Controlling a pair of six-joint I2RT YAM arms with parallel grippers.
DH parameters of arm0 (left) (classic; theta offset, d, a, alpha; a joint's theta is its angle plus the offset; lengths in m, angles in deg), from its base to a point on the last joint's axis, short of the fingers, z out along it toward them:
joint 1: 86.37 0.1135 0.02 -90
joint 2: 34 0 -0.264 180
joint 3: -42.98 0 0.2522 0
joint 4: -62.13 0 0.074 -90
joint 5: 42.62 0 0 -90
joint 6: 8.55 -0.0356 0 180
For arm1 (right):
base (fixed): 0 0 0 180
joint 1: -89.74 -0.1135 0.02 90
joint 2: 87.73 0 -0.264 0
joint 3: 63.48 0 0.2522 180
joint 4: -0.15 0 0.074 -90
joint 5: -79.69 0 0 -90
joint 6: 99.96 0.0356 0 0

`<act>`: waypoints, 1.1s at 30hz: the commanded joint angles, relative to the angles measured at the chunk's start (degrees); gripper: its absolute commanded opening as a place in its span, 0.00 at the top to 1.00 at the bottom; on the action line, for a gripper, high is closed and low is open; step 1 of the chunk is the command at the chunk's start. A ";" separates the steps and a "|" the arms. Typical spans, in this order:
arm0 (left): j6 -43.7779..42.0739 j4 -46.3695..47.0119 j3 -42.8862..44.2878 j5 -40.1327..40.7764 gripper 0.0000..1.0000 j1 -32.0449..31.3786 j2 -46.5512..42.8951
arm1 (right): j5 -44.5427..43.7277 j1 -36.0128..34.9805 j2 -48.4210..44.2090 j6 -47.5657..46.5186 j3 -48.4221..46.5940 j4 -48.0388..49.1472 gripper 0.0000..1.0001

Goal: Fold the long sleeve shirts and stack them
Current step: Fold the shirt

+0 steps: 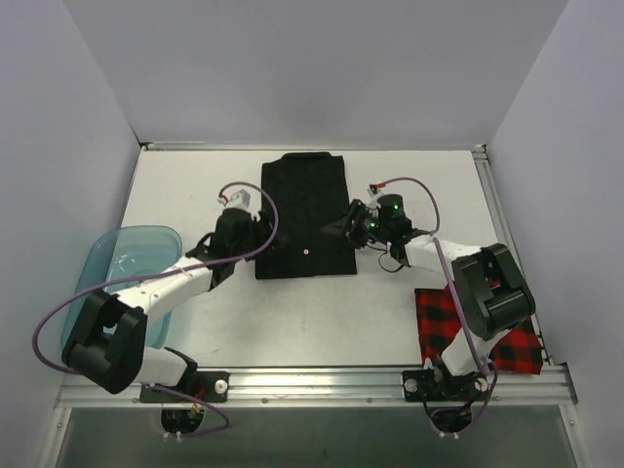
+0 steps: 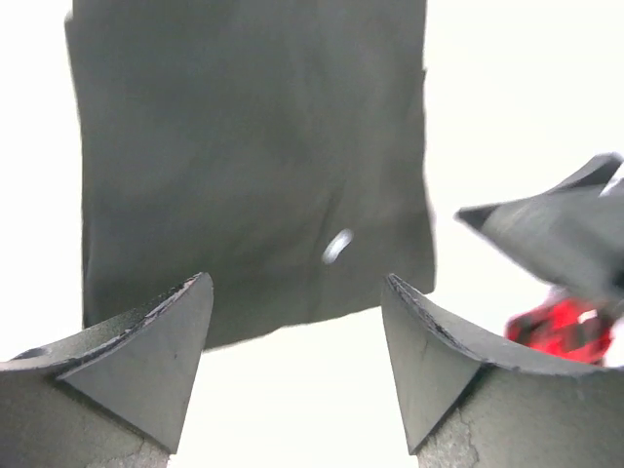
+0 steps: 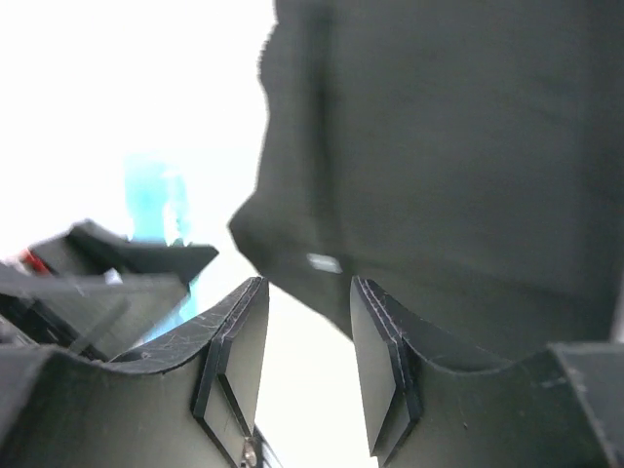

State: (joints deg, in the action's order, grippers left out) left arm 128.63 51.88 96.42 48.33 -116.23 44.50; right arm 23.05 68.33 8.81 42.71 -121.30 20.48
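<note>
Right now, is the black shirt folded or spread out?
Folded. The black shirt lies as a compact rectangle on the table, with no sleeves sticking out. How many layers it has, I cannot tell.

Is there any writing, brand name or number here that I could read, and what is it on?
No text can be read in any view.
White tag on the left arm: too small to read.
Small white mark on the black shirt: blurred, no letters show.

Left gripper [image 2: 295,285] jaws wide, right gripper [image 3: 307,285] facing it, jaws narrowly parted, both empty
</note>
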 commanded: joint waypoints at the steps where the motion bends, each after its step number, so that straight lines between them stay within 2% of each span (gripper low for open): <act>1: -4.45 -1.66 8.73 -2.52 0.22 4.62 1.11 | -0.58 -4.68 -2.58 -3.36 -7.00 -6.39 0.61; 6: -4.20 -1.05 17.95 -8.94 0.30 9.47 13.14 | -0.41 -8.29 2.16 -2.04 -11.14 -4.04 0.61; 10: -4.90 -1.05 22.44 -10.79 0.47 10.27 20.96 | 1.43 -10.23 7.17 -0.37 -12.63 0.00 0.61; 11: -4.90 -1.13 23.15 -11.32 0.55 10.35 22.38 | 1.79 -11.01 9.53 -0.54 -13.33 0.02 0.61; 13: -4.90 -0.52 24.47 -12.11 0.58 10.53 26.52 | 2.23 -11.64 11.74 -0.55 -13.52 0.72 0.61; 16: -6.48 -0.69 27.01 -11.50 0.65 11.23 31.44 | 2.14 -12.25 15.26 -0.63 -12.12 1.68 0.61; 17: -6.92 -0.61 27.55 -11.32 0.72 11.67 32.50 | 2.06 -12.25 16.48 -0.63 -10.46 2.03 0.61; 22: -12.89 -1.57 33.52 -8.95 0.85 13.17 38.83 | 1.88 -11.81 18.43 -1.16 -5.70 1.42 0.61; 24: -14.91 -2.01 36.77 -8.95 0.94 13.26 41.29 | 1.97 -11.38 18.60 -2.21 -4.20 0.37 0.61; 28: -17.99 -2.45 40.91 -8.95 0.94 13.52 43.84 | 3.28 -10.15 17.99 -3.26 -3.41 -0.33 0.61; 33: -19.58 -3.33 41.71 -7.98 0.92 14.22 40.70 | 3.72 -10.06 14.66 -7.04 -4.99 -6.04 0.61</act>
State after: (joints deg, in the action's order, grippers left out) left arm 112.06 49.98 135.76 39.02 -102.94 87.71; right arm 27.95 57.93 25.13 40.69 -127.44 26.05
